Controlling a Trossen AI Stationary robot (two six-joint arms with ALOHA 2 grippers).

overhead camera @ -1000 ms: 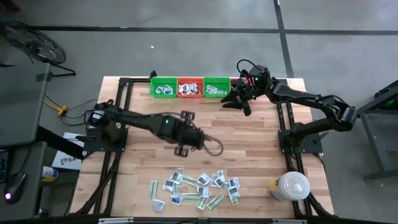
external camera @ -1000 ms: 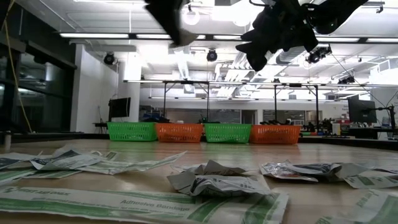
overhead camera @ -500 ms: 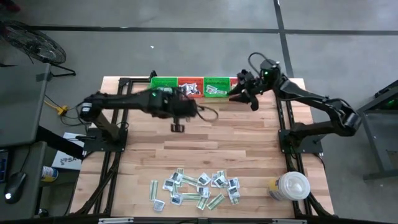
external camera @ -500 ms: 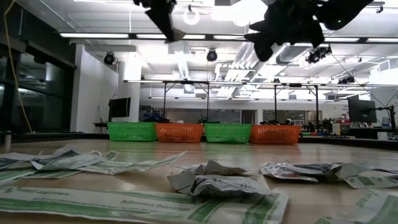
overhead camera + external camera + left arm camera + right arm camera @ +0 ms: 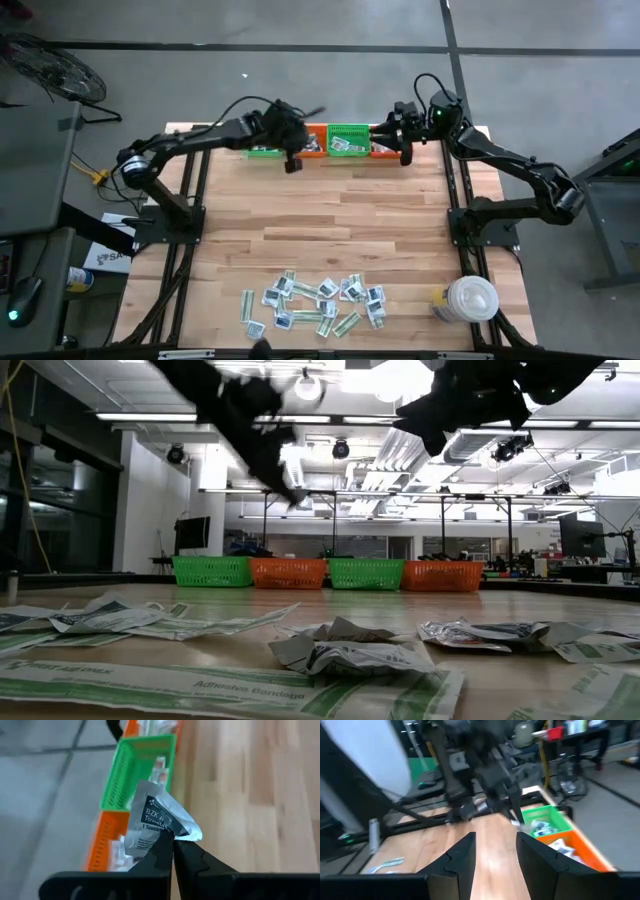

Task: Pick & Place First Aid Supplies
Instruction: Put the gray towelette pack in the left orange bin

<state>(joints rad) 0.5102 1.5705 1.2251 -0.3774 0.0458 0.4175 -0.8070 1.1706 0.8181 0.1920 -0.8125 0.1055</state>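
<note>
left gripper [image 5: 172,836]: fingers were together, clamped on a white towelette packet [image 5: 157,822] w/ dark print; packet stuck out past the tips, pinched at its lower corner, crumpled there.
left gripper pos: in high view it [image 5: 292,150] was over the basket row at the worktop's far edge, about above the leftmost green basket [image 5: 262,150] / orange basket [image 5: 314,143] boundary. Can't tell which one the packet was over.
wrist view baskets: green basket [image 5: 135,775] and an orange one [image 5: 107,845] lay beyond the packet, both w/ packets inside.
right gripper [image 5: 495,851]: fingers [image 5: 461,856] were apart, nothing between them; in high view it [image 5: 400,135] sat over the right end of the basket row, near the second green basket [image 5: 348,138].
remaining supplies [image 5: 315,303]: loose pile of white/grey squares and pale-green strips lay on the worktop [image 5: 330,225] near its front edge, well apart from both grippers; same pile filled low view foreground [image 5: 340,645].
other: big white lidded container [image 5: 471,299] stood at the front right corner, beside the pile.
</note>
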